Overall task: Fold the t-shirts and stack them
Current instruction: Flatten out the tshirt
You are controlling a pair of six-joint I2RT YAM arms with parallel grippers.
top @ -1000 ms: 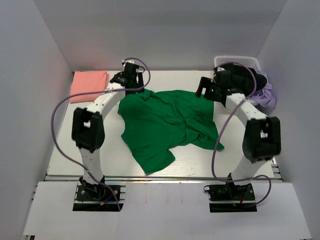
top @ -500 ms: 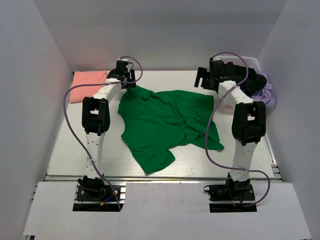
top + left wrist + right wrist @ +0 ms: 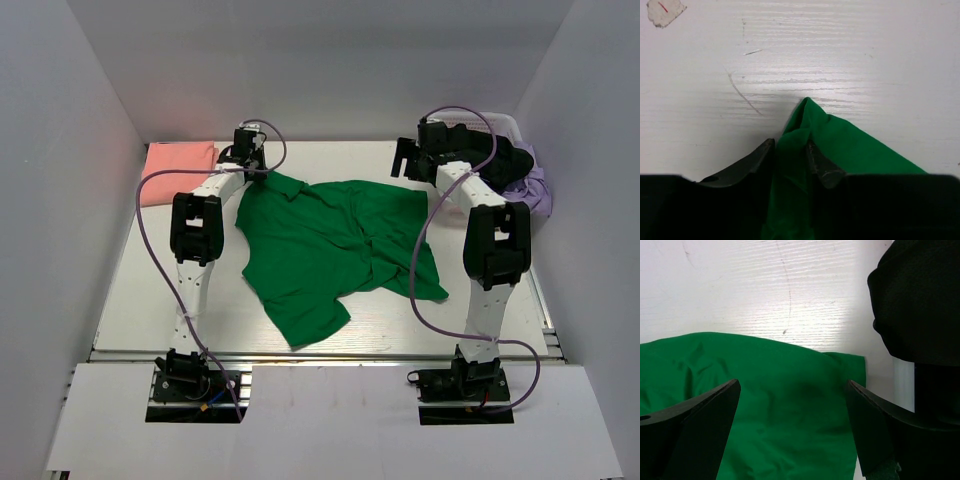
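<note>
The left gripper (image 3: 790,146) pinches only the far-left tip of the green t-shirt (image 3: 330,240) lying mid-table (image 3: 150,290), while the right gripper (image 3: 792,385) hangs spread above its far-right corner, so a pull could slip it free.

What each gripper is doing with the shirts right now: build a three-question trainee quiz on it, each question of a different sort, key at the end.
1. True or false: the left gripper is pinching a corner of the green t-shirt.
2. Pick one: the right gripper is A) shut on green cloth, B) open over green cloth, C) shut and empty.
3. Fill the gap: the folded pink t-shirt lies at the far ____ corner of the table.

Key: 1 true; 2 B; 3 left.
</note>
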